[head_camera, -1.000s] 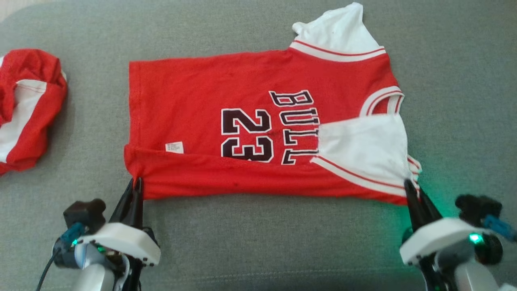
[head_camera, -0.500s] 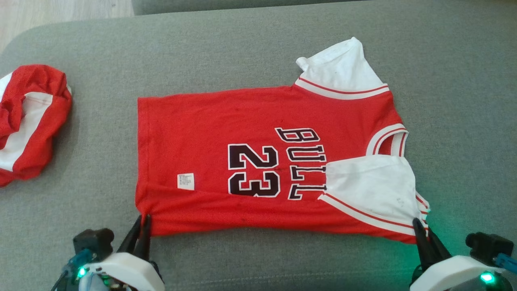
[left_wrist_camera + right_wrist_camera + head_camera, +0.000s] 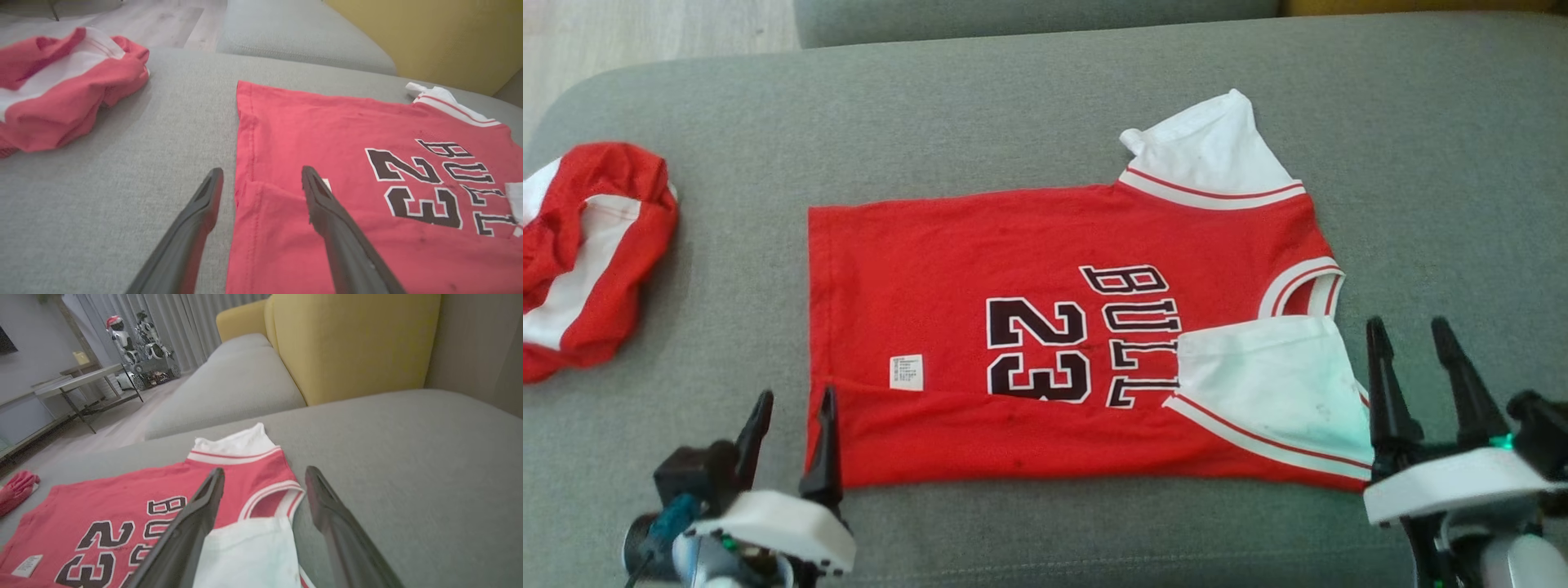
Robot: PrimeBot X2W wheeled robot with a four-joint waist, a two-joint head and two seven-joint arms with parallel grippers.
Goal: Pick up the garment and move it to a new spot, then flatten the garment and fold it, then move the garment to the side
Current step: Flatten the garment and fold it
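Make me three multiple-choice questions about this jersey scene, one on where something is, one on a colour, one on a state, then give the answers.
1. In the head view, where is the crumpled garment relative to the jersey?
A. On top of it.
B. To its left, apart from it.
C. To its right.

2. What colour are the jersey's sleeves?
A. Blue.
B. Black.
C. White.

3. How do the jaws of the left gripper stand?
A. Open.
B. Shut on the hem.
C. Shut on the label.

Answers:
1 B, because bare sofa cushion lies between the two.
2 C, because both sleeves are white with red-striped trim.
3 A, because a clear gap shows between them at the jersey's near corner.
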